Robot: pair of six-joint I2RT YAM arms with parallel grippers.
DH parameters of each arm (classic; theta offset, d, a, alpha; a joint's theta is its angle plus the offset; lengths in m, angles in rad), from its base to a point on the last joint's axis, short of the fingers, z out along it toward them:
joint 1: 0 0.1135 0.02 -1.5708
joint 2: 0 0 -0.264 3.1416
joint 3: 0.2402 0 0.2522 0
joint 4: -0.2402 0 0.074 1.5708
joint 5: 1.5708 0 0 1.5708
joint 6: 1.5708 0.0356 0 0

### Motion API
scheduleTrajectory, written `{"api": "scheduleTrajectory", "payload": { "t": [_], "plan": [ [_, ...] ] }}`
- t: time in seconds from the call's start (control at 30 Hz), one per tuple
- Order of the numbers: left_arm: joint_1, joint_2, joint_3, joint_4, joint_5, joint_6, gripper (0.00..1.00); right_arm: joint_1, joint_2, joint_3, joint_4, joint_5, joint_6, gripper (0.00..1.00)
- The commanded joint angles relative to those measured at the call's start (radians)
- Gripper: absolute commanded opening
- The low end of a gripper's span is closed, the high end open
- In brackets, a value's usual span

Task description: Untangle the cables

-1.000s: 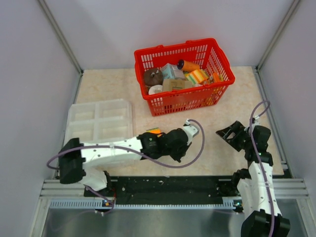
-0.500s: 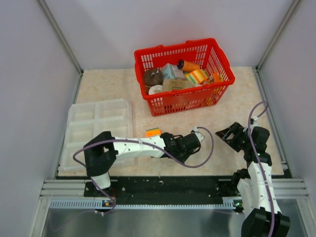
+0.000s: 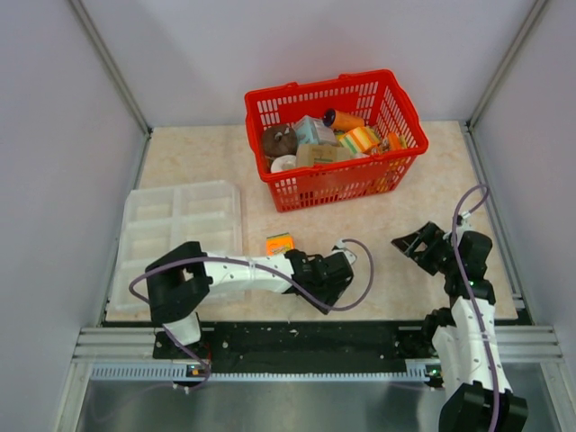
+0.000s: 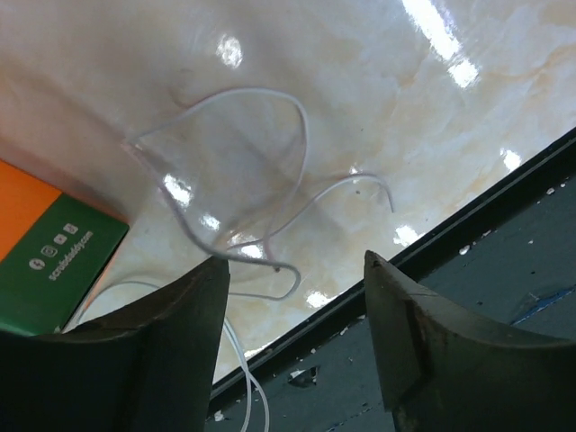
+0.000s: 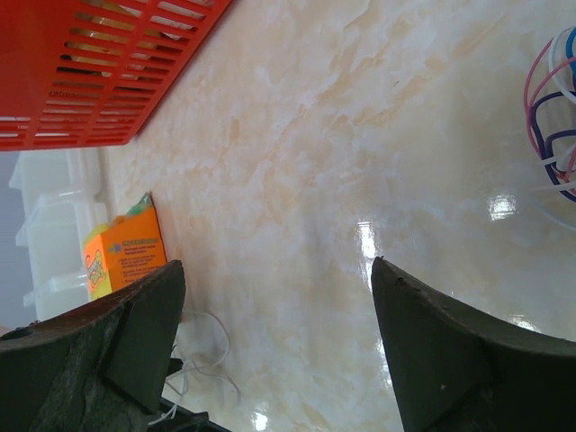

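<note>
1. Left wrist view: the left gripper (image 4: 295, 259), jaws apart and empty, hangs over loose white cables (image 4: 306, 144) beside an orange-green box (image 4: 49, 247).
2. Only the right wrist view shows a pink-blue tangle (image 5: 551, 117) at its right edge; the right gripper (image 5: 277, 264) gapes empty.

Beige marbled tabletop (image 3: 207, 157). Far side, right of centre: red mesh basket (image 3: 342, 184) holding packed goods, among them a brown round item (image 3: 278, 139), an orange cylinder (image 3: 345, 119) and a striped packet (image 3: 360, 139). Left side: white compartmented tray (image 3: 180, 229), lying flat. Near the tray's right edge, not touching: small orange-and-green box (image 3: 279, 243). Black rail (image 3: 297, 335) along the near edge.
</note>
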Motion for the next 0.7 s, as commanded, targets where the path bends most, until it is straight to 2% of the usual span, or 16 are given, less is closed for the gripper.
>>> {"api": "scheduleTrajectory", "payload": {
  "t": [0.0,0.17,0.23,0.37,0.57,0.67],
  "plan": [
    [0.001,-0.110,-0.054,0.051,-0.011,-0.055,0.70,0.008,-0.012,-0.014,0.045,-0.018,-0.012,0.83],
    [-0.014,-0.222,-0.113,0.051,-0.055,-0.125,0.92,0.008,-0.020,-0.020,0.045,-0.032,-0.011,0.83],
    [-0.015,-0.253,-0.114,0.005,-0.074,-0.200,0.97,0.007,-0.027,-0.023,0.045,-0.035,-0.008,0.83],
    [-0.016,-0.348,-0.126,-0.079,-0.109,-0.502,0.98,0.007,-0.033,-0.024,0.047,-0.033,-0.006,0.83],
    [-0.018,-0.492,-0.228,-0.167,-0.167,-0.953,0.98,0.007,-0.036,-0.026,0.053,-0.036,-0.005,0.83],
    [-0.018,-0.531,-0.274,-0.201,-0.176,-1.061,0.98,0.008,-0.038,-0.027,0.056,-0.048,-0.005,0.83]
  ]
}}
